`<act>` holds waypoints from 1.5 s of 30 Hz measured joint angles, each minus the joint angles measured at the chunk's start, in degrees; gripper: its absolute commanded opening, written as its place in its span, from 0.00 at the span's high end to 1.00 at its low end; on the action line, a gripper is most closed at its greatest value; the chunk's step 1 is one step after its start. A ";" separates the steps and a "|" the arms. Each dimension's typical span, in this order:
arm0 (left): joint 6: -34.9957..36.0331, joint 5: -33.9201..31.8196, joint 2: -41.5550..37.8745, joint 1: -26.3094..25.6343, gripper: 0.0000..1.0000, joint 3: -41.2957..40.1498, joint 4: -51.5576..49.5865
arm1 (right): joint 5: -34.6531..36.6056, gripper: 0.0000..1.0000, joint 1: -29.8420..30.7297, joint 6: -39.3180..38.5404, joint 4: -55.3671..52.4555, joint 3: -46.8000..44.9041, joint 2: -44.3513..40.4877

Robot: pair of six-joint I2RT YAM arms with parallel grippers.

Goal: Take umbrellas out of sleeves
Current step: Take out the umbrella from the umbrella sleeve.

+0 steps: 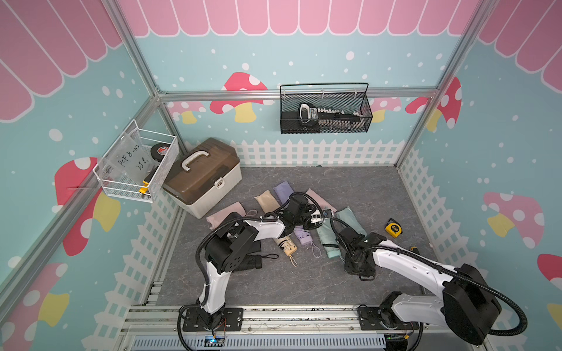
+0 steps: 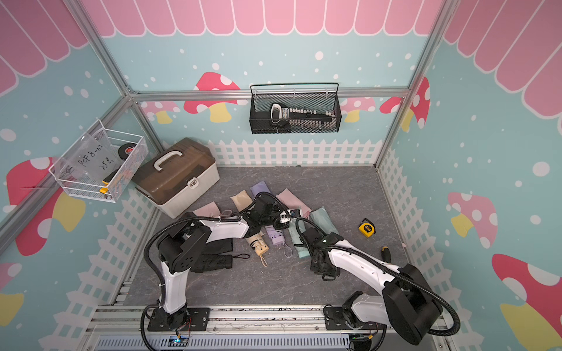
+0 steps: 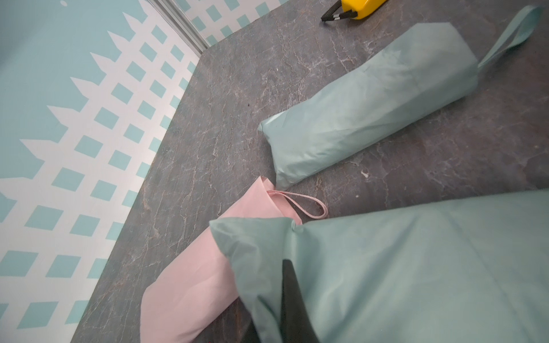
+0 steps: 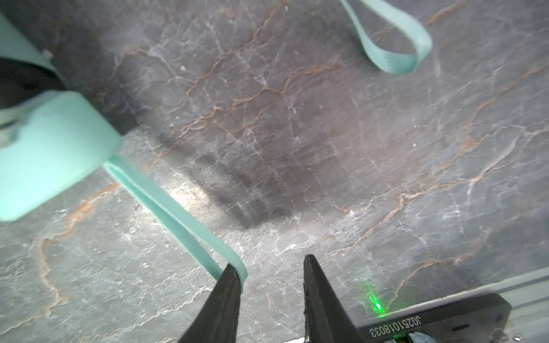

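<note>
My left gripper (image 3: 276, 311) is shut on a fold of a mint sleeve (image 3: 416, 267) near its end. In a top view it (image 1: 316, 218) hangs over the row of sleeves. My right gripper (image 4: 271, 267) is open just above the floor. A mint wrist strap (image 4: 178, 219) runs from a mint umbrella handle (image 4: 53, 154) and drapes over one fingertip (image 4: 230, 276), not pinched. A second, bulging mint sleeve (image 3: 365, 112) and a pink sleeve (image 3: 193, 282) lie beyond. Bare beige (image 1: 287, 246), lilac (image 1: 304, 237) and black (image 1: 249, 263) umbrellas lie nearer the front.
A brown-lidded toolbox (image 1: 203, 179) stands at the back left of the grey floor. A yellow tape measure (image 1: 393, 228) and a screwdriver (image 1: 414, 249) lie to the right. Flat beige (image 1: 267, 202), lilac (image 1: 284, 191) and pink (image 1: 225, 214) sleeves lie behind the arms.
</note>
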 measured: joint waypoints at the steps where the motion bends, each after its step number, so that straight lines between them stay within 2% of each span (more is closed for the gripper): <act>1: 0.00 -0.09 0.00 0.00 1.00 0.00 0.00 | 0.37 0.66 -0.17 -0.02 -0.09 -0.02 0.24; 14: -0.20 -2.01 0.00 0.26 1.00 0.00 -0.52 | -0.35 0.67 -6.21 -0.48 1.31 -2.45 -0.04; 22: 0.17 -5.20 0.07 0.26 1.00 0.00 -0.61 | -0.74 0.68 -6.78 -0.48 1.33 -2.64 -1.55; 27: 1.62 -7.41 0.46 0.28 1.00 0.00 -1.38 | -0.57 0.70 -7.19 -0.48 0.83 -1.51 0.42; 33: 7.21 -7.96 0.76 0.70 1.00 0.00 -3.43 | 0.85 0.72 -7.48 -1.16 -1.75 2.38 4.15; 45: 23.28 -12.50 3.04 0.22 1.00 0.00 -6.16 | 4.35 0.75 -8.57 -1.57 -6.99 7.32 3.17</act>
